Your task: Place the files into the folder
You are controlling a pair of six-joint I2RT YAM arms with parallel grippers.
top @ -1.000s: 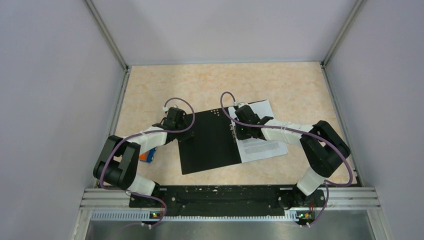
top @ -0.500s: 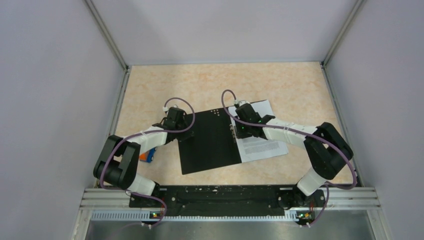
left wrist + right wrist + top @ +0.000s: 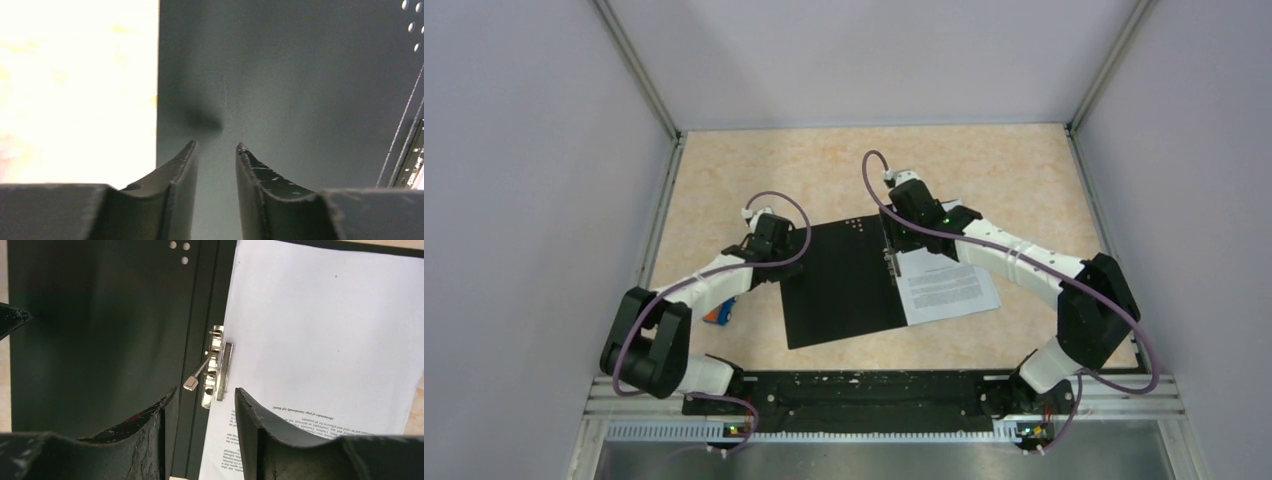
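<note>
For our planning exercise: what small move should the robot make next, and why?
Probably lower the right gripper to the clip's lever to shut it on the files: the files already lie by the clip, the folder lies open, this gripper hangs open.

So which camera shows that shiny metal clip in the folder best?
The right wrist view: the metal clip sits close and sharp, lever clear, against the files. The top view shows a tiny strip; the left wrist, barely a sliver at its edge.

Matt black folder, shiny metal spine clip, smooth white paper files, mottled beige tabletop.
</note>
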